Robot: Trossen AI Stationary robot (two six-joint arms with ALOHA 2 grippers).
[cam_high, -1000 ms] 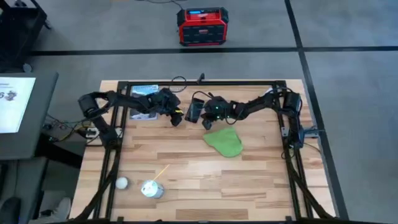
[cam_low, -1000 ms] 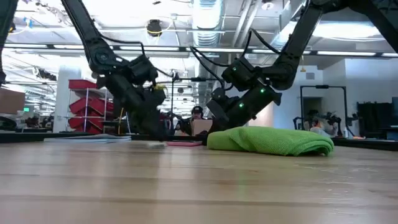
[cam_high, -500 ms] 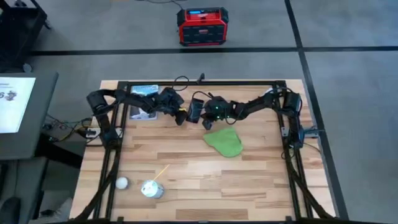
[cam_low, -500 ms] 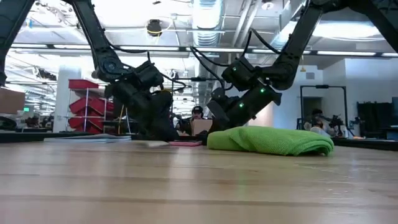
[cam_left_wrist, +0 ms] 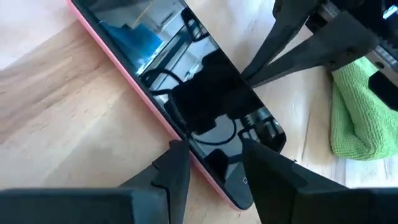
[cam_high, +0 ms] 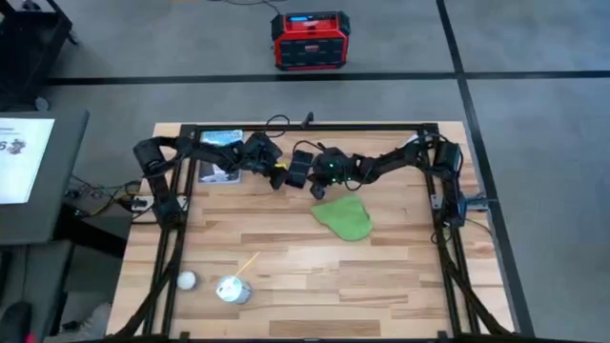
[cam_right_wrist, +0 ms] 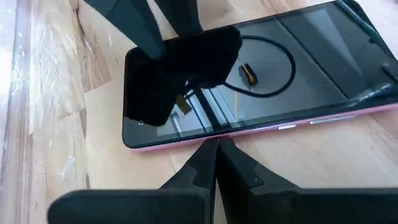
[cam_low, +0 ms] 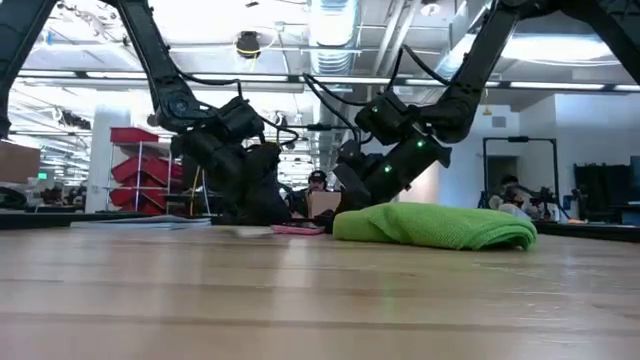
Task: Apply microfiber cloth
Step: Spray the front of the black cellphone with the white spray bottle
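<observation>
The pink-edged phone [cam_high: 298,169] lies flat, screen up, at the table's far middle. My left gripper [cam_left_wrist: 214,163] is open at the phone's left. One finger stands by the pink edge [cam_left_wrist: 186,148] and the other over the screen, near one end of the phone. At the phone's right, my right gripper [cam_right_wrist: 217,144] is shut, its tips at the phone's long side. The green microfiber cloth [cam_high: 345,217] lies bunched on the wood just near of my right gripper, and no gripper touches it. It also shows in the low view as the cloth [cam_low: 440,225]. My left gripper stands astride one end of the phone, slanting down from the table's left; I cannot tell whether a finger touches it. My right gripper has its shut fingertips against the phone's pink long edge [cam_right_wrist: 231,132], slanting down from the table's right. The phone lies flat on the wood.
A clear packet [cam_high: 220,170] lies at the far left behind my left arm. A white ball [cam_high: 188,280] and a silvery cup with a stick [cam_high: 233,289] stand near the front left. A black frame [cam_high: 315,127] borders the table. A red box [cam_high: 311,41] sits on the floor beyond.
My left gripper has moved toward the table's right, up to the phone, staying low over the wood. The phone has turned slightly; the cloth has not moved.
</observation>
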